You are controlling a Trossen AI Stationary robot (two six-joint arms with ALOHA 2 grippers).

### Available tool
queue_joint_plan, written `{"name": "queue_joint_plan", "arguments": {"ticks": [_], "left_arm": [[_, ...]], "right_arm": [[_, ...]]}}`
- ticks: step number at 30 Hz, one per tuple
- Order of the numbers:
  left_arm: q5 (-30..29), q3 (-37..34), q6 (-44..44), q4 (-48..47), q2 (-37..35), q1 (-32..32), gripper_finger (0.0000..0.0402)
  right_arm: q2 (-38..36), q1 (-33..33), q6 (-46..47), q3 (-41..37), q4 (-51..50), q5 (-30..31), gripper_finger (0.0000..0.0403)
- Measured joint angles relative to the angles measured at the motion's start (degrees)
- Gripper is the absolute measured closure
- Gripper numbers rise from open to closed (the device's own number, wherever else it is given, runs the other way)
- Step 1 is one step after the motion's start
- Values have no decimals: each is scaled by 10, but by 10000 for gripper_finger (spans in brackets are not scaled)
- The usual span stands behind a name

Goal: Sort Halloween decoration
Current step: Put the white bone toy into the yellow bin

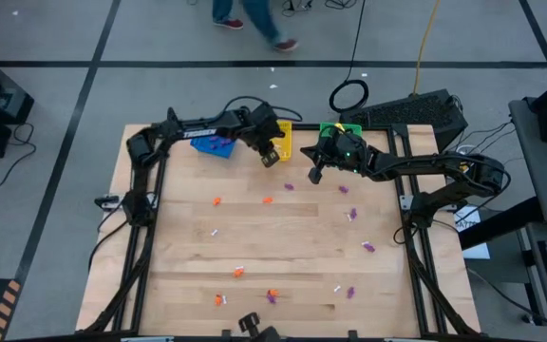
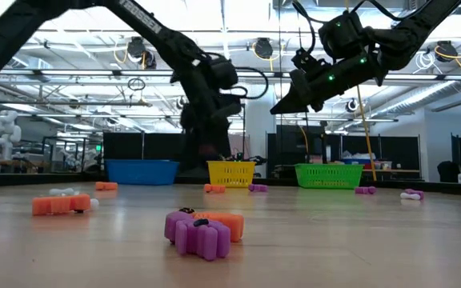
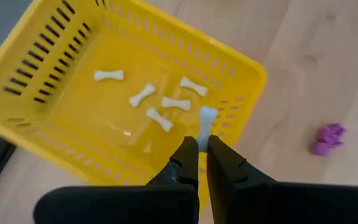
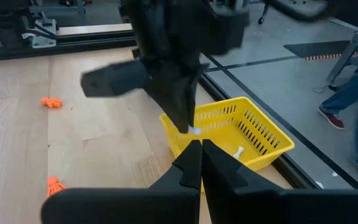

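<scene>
Left wrist view: the left gripper (image 3: 202, 149) is seen above the yellow basket (image 3: 241, 65), its fingers clenched on a white bone trinket (image 3: 206, 124); five more white bones (image 3: 160, 102) lie inside. The right gripper (image 1: 316, 175) is held above the table (image 1: 188, 247) near the green basket (image 1: 340, 128), fingers pressed together, empty. Orange and purple trinkets (image 1: 272, 295) are scattered across the tabletop.

Left gripper (image 3: 202, 148) over near wall of yellow basket (image 3: 244, 65), fingers pinched on white bone trinket (image 3: 206, 122), which stands upright above fingertips. Five more white bones (image 3: 149, 94) lie loose on basket floor. Purple trinket (image 3: 328, 138) on bare wooden table (image 3: 303, 50), outside basket, well apart from it.
</scene>
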Motion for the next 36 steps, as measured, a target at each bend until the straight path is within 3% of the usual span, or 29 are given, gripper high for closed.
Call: {"name": "queue_joint_plan", "arguments": {"ticks": [9,19,23,29,33,36], "left_arm": [[-1,26,10,-7,36,4,387],[-8,26,9,-3,37,4,307],[-19,26,26,-9,31,5,293],[-58,18,41,-3,-4,1,335],[-62,-30,37,56,-32,-12,388],[-71,-75,37,98,-63,-27,396]], "right_arm": [[0,0,-4,0,-5,0,403],[0,0,-4,0,-10,0,403],[0,0,-4,0,-11,0,403],[0,-1,-9,0,-11,0,403],[0,-1,-16,0,-14,0,403],[0,-1,-17,0,-16,0,403]]}}
